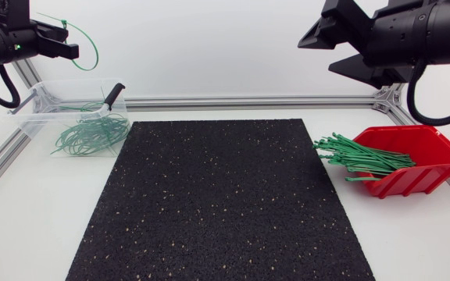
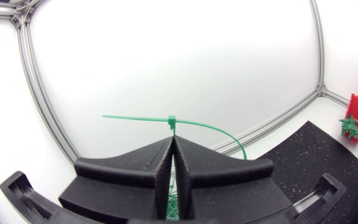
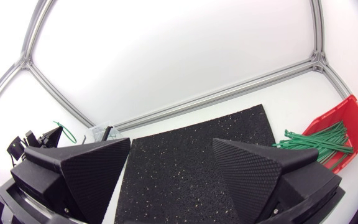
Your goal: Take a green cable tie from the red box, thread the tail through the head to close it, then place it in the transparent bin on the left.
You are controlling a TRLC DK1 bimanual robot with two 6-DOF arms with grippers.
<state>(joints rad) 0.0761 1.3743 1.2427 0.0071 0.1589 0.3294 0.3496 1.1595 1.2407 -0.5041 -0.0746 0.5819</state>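
Above the transparent bin (image 1: 30, 109), the left gripper (image 1: 70, 47) pinches a closed green cable tie (image 2: 171, 119), its fingers pressed together on the strap just below the head (tail and loop jut out ahead). I judge the tie to be light, springy and slick, best gripped flat on the strap near the head. The left arm hangs raised over the bin's far side. The right gripper (image 1: 324, 53) hovers spread and empty, high to the left of the red box (image 1: 432, 168).
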